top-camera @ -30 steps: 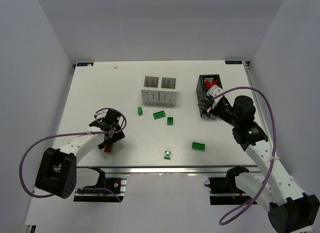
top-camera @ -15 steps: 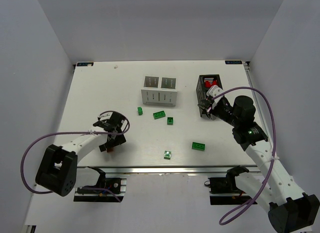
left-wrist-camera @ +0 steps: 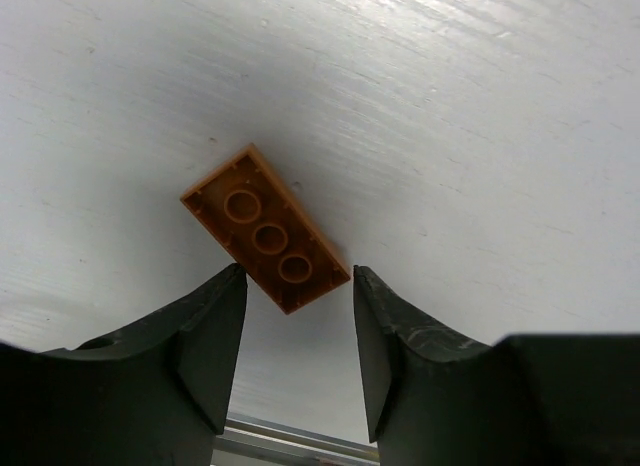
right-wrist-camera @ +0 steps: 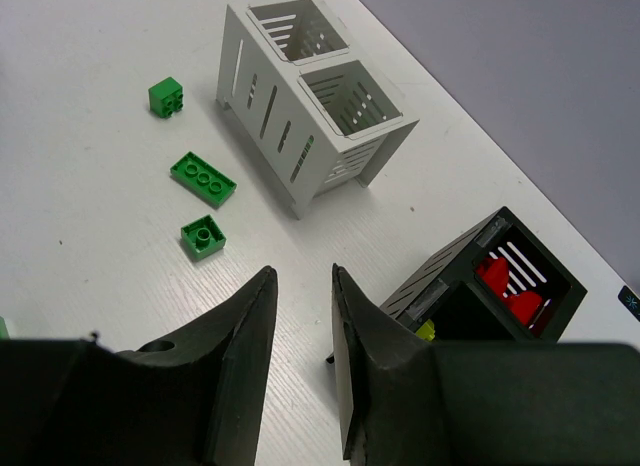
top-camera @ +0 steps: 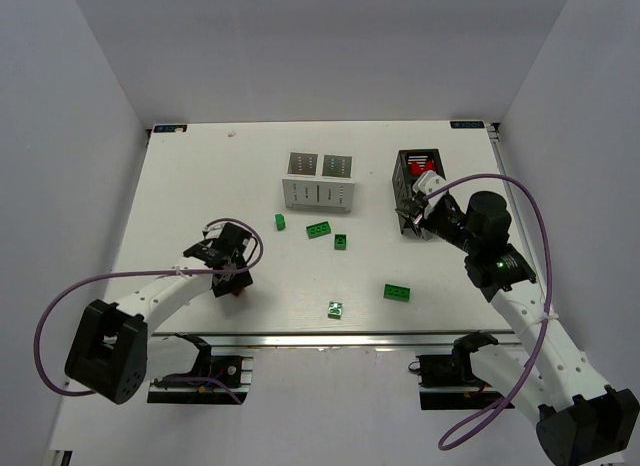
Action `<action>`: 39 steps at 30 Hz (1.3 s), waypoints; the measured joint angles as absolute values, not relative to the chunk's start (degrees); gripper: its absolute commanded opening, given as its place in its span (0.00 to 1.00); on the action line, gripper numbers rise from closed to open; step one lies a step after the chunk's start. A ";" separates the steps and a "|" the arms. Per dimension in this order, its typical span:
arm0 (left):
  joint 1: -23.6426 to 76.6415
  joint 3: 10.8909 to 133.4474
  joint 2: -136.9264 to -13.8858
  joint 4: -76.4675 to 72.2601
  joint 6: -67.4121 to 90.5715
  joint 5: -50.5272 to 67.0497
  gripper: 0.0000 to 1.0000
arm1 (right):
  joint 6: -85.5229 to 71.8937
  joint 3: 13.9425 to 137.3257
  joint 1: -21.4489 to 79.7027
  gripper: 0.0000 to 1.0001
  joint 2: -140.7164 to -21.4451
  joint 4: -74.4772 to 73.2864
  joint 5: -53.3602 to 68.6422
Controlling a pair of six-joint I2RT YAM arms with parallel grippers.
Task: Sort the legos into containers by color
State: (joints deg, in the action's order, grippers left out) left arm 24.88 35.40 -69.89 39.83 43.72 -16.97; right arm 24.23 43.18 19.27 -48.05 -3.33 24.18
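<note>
A reddish-orange lego [left-wrist-camera: 266, 230] lies studs-down on the table, small and partly hidden under the arm in the top view [top-camera: 238, 290]. My left gripper [left-wrist-camera: 298, 276] [top-camera: 234, 279] hangs just over it, jaws apart, the brick's near corner between the tips without a visible clamp. Green legos [top-camera: 319, 229] [top-camera: 397, 292] [right-wrist-camera: 203, 178] lie scattered mid-table. The white container [top-camera: 318, 192] [right-wrist-camera: 270, 136] stands behind them. My right gripper [right-wrist-camera: 300, 271] [top-camera: 412, 216] hovers beside the black container [top-camera: 404, 176] [right-wrist-camera: 440, 276], jaws slightly apart and empty. Red legos [right-wrist-camera: 510, 286] and a yellow-green one [right-wrist-camera: 427, 331] lie inside it.
More green legos sit at the left of the cluster [top-camera: 281, 222], in its middle [top-camera: 341, 241] and near the front edge [top-camera: 336, 309]. The table's metal front rail [top-camera: 320, 338] runs just below the left gripper. Grey walls close in the table on three sides.
The left gripper has shifted a little to the right and is now just over the reddish brick, and its jaws have narrowed a lot. The right arm has stayed still.
</note>
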 measured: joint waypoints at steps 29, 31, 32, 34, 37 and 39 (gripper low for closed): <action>24.93 37.08 -78.24 33.06 50.87 -23.18 0.69 | 24.45 43.18 19.27 0.35 -48.05 -3.33 24.16; 24.93 37.23 -78.61 32.32 50.96 -23.66 0.57 | 24.47 43.18 19.27 0.35 -48.05 -3.33 24.16; 24.93 37.23 -78.59 32.29 51.20 -23.75 0.52 | 24.47 43.18 19.27 0.35 -48.05 -3.33 24.16; 24.93 37.08 -78.32 32.32 51.09 -23.77 0.43 | 24.49 43.18 19.27 0.35 -48.05 -3.33 24.16; 24.93 36.12 -76.36 32.86 50.57 -22.90 0.24 | 24.49 43.18 19.27 0.35 -48.05 -3.33 24.16; 24.93 35.46 -74.37 33.63 50.00 -21.32 0.15 | 24.51 43.18 19.27 0.35 -48.05 -3.33 24.14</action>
State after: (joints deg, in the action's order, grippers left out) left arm 24.93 35.46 -74.37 33.63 50.00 -21.32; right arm 24.51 43.18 19.27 -48.05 -3.33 24.14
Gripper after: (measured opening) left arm 0.450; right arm 0.348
